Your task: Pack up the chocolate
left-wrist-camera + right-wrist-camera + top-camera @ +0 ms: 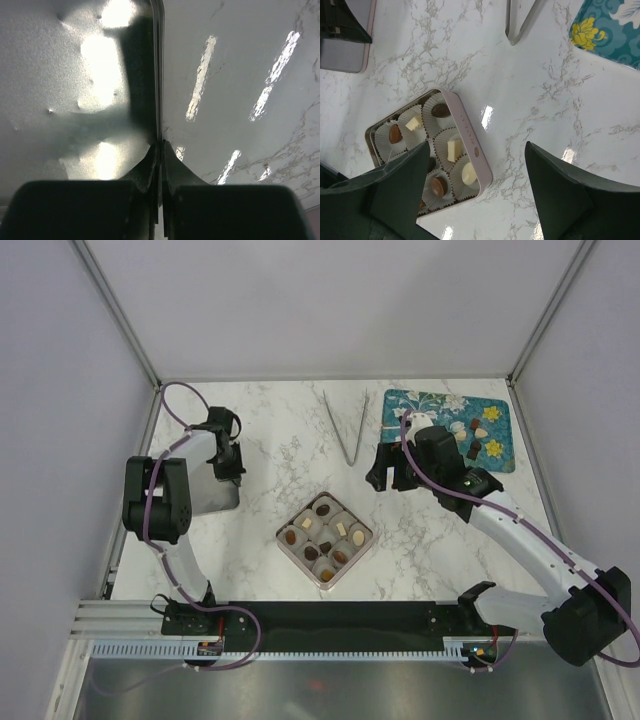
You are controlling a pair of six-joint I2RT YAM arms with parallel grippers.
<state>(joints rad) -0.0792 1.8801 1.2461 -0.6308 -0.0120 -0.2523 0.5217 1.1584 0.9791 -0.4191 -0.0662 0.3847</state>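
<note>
A pale pink square tin sits mid-table with paper cups that hold brown and cream-white chocolates. In the right wrist view the tin shows chocolates in its cups. More chocolates lie on the teal flowered mat. My right gripper is open and empty, above the table between tin and mat; its jaws stand wide over bare table. My left gripper is shut on the edge of the grey tin lid; in its wrist view the fingers pinch the lid's rim.
Metal tongs lie at the back centre; their tip shows in the right wrist view. The mat's corner is at top right there, the lid at top left. Enclosure walls surround the marble table.
</note>
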